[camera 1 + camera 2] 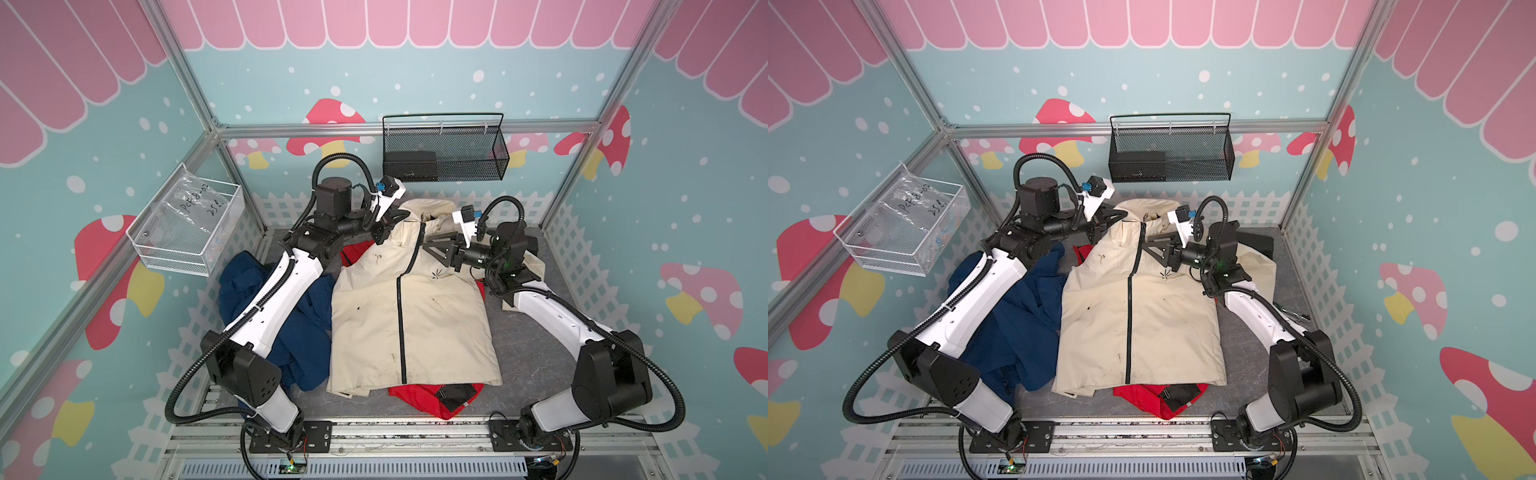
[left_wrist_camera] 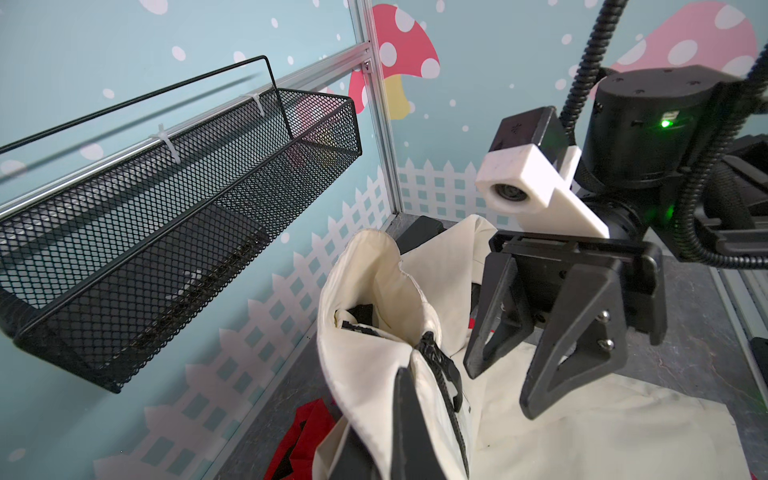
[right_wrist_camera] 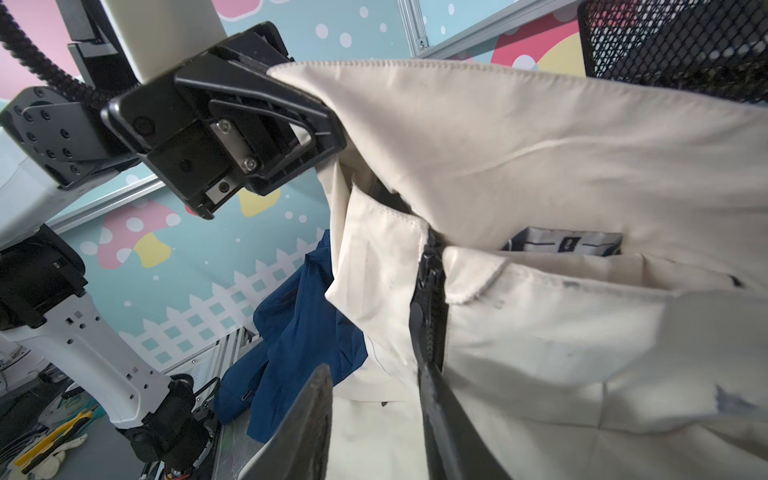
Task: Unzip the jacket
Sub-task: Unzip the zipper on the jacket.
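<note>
Grey table [image 1: 536,365], mushroom-print walls [image 1: 415,83]. Cream jacket [image 1: 374,311] lies mid-table, the left gripper [image 3: 328,124] clamped on it. The right gripper [image 2: 503,390] has its jaws apart at the zipper [image 1: 399,324].

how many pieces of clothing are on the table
3. A cream jacket lies in the middle, a navy garment beside it on the robot's left, and a red garment lies under the cream jacket, showing at its hem. More may be hidden beneath.
</note>
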`<state>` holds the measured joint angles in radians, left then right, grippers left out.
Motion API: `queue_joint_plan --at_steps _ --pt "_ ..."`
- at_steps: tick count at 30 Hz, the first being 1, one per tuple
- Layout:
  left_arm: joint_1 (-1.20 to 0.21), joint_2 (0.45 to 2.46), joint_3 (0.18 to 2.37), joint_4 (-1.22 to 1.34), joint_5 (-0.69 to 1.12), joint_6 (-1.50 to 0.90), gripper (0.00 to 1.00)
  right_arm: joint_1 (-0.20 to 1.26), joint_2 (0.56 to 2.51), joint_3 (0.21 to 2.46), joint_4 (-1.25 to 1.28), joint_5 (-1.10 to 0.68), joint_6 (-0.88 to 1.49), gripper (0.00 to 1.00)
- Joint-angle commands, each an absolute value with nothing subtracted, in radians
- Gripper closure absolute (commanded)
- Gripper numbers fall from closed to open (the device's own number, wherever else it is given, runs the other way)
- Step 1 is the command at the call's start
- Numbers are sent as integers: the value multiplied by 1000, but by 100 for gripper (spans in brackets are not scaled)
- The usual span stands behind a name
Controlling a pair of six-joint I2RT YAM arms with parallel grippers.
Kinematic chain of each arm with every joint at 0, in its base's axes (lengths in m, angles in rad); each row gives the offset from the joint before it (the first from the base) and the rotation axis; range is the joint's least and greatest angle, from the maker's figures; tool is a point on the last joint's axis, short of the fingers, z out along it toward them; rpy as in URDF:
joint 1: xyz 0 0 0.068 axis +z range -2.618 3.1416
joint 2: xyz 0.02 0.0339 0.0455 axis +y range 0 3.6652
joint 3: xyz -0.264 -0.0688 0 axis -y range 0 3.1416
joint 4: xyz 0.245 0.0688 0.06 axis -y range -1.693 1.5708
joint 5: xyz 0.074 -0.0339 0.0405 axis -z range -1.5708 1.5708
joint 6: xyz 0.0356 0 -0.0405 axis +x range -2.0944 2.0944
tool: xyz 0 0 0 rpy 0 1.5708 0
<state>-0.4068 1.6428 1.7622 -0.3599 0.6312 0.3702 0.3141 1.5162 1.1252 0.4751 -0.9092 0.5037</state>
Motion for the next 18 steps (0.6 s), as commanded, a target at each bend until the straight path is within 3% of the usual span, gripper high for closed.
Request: queue_joint_plan --at_steps 1,7,18 --pt "-405 1644 1804 -271 677 331 100 326 1538 1175 470 -856 477 63" --pt "-405 1647 1820 -259 687 312 100 339 1564 1209 453 -802 463 66" --pt "-405 1649 1845 -266 682 301 100 353 1582 1221 452 -777 462 91"
